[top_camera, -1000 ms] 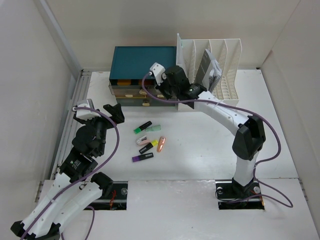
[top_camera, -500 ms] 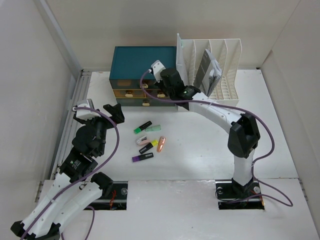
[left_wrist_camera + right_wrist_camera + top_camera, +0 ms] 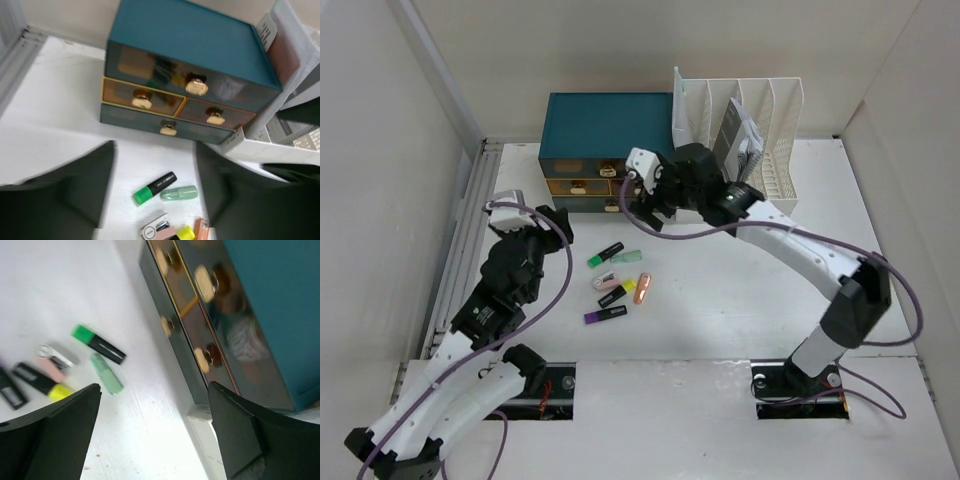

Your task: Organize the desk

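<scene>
The white desk (image 3: pixel 720 290) carries a loose cluster of small items: a green-and-black highlighter (image 3: pixel 606 254), a mint tube (image 3: pixel 631 256), a pink-and-white piece (image 3: pixel 608 282), a yellow highlighter (image 3: pixel 617 294), an orange item (image 3: pixel 642 288) and a purple highlighter (image 3: pixel 605 315). My left gripper (image 3: pixel 558 222) hovers just left of the cluster, open and empty; in its wrist view the left gripper (image 3: pixel 155 147) frames the green highlighter (image 3: pixel 155 188) and mint tube (image 3: pixel 179 193). My right gripper (image 3: pixel 655 200) hangs open in front of the teal drawer box (image 3: pixel 610 125), touching nothing; the right gripper (image 3: pixel 155 386) shows wide open.
The drawer box (image 3: pixel 190 45) has its drawers pushed in, knobs facing the desk. A white slotted file rack (image 3: pixel 750 135) holding papers stands right beside it. White walls close in the back and both sides.
My right gripper let go at the drawer front, opened and drew back. The left arm reached forward toward the items and its jaws narrowed.
</scene>
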Robot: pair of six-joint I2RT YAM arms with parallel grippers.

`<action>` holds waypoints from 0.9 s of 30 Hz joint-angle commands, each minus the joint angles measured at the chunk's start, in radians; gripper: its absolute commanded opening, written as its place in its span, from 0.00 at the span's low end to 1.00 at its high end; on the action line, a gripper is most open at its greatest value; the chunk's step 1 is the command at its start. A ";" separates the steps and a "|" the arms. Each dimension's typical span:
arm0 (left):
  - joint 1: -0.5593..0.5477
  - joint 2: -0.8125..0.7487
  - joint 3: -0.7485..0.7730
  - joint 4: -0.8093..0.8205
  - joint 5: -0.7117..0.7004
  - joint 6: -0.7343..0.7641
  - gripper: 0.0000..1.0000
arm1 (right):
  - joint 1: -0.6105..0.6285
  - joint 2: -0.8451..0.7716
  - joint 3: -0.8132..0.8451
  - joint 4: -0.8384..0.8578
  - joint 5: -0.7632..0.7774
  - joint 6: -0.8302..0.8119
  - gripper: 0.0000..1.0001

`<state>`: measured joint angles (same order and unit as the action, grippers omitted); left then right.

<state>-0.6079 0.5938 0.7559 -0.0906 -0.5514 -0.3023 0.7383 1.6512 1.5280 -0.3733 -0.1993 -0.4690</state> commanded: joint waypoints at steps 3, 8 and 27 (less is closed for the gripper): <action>0.112 0.161 -0.010 0.089 0.157 -0.015 0.42 | -0.068 -0.163 -0.106 0.043 -0.260 0.007 0.94; 0.279 0.408 0.092 0.111 0.443 -0.063 0.56 | -0.203 -0.313 -0.236 0.062 -0.550 0.047 0.94; 0.596 0.834 0.091 0.486 0.864 -0.124 0.72 | -0.432 -0.399 -0.365 0.135 -0.887 0.102 0.92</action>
<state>-0.0429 1.4014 0.8284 0.2768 0.1989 -0.4091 0.3134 1.2869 1.1755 -0.3180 -1.0061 -0.3840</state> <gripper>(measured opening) 0.717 0.926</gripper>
